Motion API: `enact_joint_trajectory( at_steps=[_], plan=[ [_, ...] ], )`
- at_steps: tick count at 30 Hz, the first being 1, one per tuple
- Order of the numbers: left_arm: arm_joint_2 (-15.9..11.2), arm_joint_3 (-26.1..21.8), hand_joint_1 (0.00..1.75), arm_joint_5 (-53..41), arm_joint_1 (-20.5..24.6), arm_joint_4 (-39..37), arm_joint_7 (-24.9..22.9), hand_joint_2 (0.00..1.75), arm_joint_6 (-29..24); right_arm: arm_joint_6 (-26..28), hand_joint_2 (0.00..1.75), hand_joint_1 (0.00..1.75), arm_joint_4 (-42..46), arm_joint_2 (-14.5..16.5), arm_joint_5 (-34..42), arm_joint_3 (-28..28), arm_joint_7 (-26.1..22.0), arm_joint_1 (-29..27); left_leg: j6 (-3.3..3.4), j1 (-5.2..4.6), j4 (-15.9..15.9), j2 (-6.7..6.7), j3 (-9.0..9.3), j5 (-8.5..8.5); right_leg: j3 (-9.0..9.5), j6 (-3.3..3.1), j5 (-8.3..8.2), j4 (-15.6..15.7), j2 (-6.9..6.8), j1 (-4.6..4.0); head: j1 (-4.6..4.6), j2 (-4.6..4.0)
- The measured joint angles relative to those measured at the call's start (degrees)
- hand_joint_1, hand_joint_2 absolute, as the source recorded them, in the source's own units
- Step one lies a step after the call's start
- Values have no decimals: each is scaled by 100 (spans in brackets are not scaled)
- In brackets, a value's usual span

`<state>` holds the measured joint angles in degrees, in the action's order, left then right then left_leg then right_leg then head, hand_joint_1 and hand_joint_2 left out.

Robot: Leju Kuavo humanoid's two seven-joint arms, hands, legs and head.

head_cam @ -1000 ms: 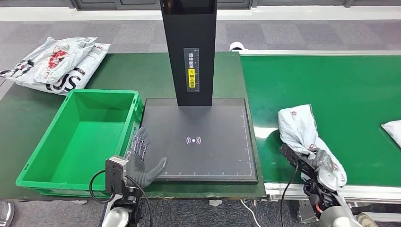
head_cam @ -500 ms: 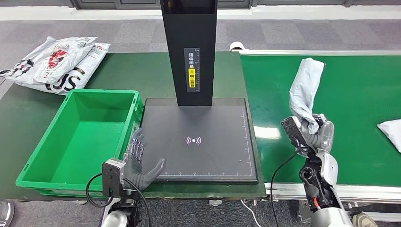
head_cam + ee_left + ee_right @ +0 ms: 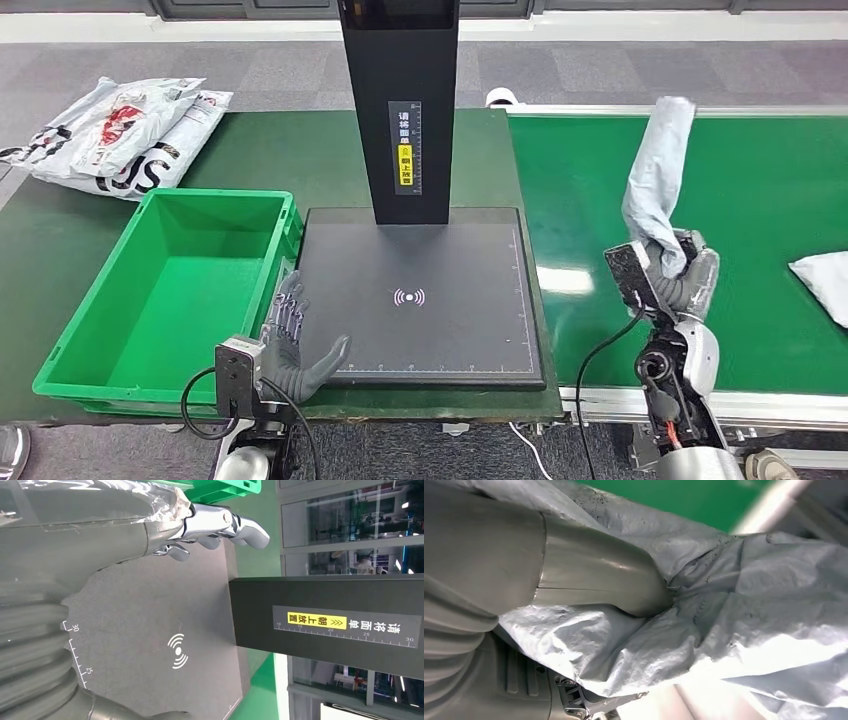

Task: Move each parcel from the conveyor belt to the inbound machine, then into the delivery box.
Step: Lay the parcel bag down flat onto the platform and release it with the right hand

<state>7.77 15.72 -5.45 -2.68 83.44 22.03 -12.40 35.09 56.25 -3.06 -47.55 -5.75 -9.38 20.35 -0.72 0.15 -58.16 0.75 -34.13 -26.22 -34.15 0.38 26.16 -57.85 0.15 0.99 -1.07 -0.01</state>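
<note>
Fingers (image 3: pixel 690 285) of the right hand (image 3: pixel 678 278) clutch a grey parcel (image 3: pixel 657 180), upright at right of frame above the conveyor belt (image 3: pixel 760 190); left hand (image 3: pixel 292 345) fingers spread wide, lower left, holding nothing.

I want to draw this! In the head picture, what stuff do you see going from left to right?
Pile of parcels → green delivery box → left hand → black inbound machine → grey parcel held up by the right hand → white parcel on the conveyor belt.
</note>
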Motion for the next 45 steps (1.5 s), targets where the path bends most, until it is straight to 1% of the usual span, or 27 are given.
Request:
enact_joint_trajectory(
  at_steps=[3,6,8,11,14,16,19,22,26,30,32,35,37,41,45],
  plan=[
    [23,1,0,-13,16,-28,21,175,-6,-45,175,175,697,10,241,237,-94,-91,0,0,0,-3,0,0,-2,0,0,0,4,0,0,-1],
    [31,1,0,-16,47,-72,59,175,-6,-269,175,175,1221,41,270,573,-113,-116,-1,1,0,-5,1,0,-2,0,0,0,5,-1,0,0],
    [32,1,0,-7,84,-103,110,175,-12,-474,175,175,1399,90,189,872,-149,-111,-1,2,1,-5,2,0,-1,0,0,0,6,-2,0,0],
    [25,1,0,63,174,-152,230,175,-96,-727,175,175,1443,204,-65,1450,-270,-59,-4,5,2,-6,1,3,-1,-2,-1,-1,6,-4,0,0],
    [-2,-1,0,156,287,-190,323,175,-205,-677,175,175,1290,366,-241,2164,-314,81,-9,7,3,-6,3,6,-2,-4,-2,-2,6,-8,0,-1],
    [-27,-11,0,189,356,-203,340,175,-237,-662,175,175,1170,461,-265,2526,-292,185,-10,9,3,0,2,9,-1,-4,-2,-2,1,-11,0,-1],
    [-59,-39,0,206,455,-236,341,175,-263,-671,175,175,1047,562,-243,2878,-231,319,-10,11,2,7,0,10,0,-4,-2,-2,-3,-11,0,-1],
    [-89,-48,0,228,510,-264,341,175,-291,-788,175,175,985,591,-260,3065,-124,375,-10,9,2,6,-2,8,0,-4,-2,-2,-2,-9,0,0],
    [-120,-49,0,269,568,-270,339,175,-329,-1227,175,175,882,614,-477,3290,155,404,-8,7,1,6,-3,6,-1,-4,-2,-1,-1,-7,0,0],
    [-142,-77,0,282,605,-267,337,175,-334,-1799,175,175,510,661,-694,3625,372,528,-8,8,1,6,-2,6,-2,-4,-2,-1,-1,-10,0,-1],
    [-147,-88,0,290,614,-266,337,175,-334,-1943,175,175,325,675,-752,3784,422,570,-9,8,1,6,-3,7,-3,-4,-2,-1,-2,-12,0,0],
    [-158,-93,0,291,622,-266,336,175,-334,-2016,175,175,136,698,-779,3935,465,618,-10,9,1,5,-3,7,-3,-4,-2,-2,-1,-12,0,1],
    [-165,-95,0,289,633,-266,326,175,-334,-2214,175,175,9,706,-837,4024,561,682,-10,10,1,4,-3,7,-3,-4,-2,-2,0,-11,0,0],
    [-173,-122,0,257,654,-254,262,175,-334,-2814,175,175,-414,736,-1091,4302,869,874,-10,9,1,5,-3,7,-2,-4,-2,-2,0,-10,0,-1],
    [-184,-189,0,228,663,-232,223,175,-339,-3203,175,175,-897,758,-1420,4622,1168,1042,-10,9,1,7,-2,8,-2,-4,-2,-1,-2,-10,0,-1]
  ],
)
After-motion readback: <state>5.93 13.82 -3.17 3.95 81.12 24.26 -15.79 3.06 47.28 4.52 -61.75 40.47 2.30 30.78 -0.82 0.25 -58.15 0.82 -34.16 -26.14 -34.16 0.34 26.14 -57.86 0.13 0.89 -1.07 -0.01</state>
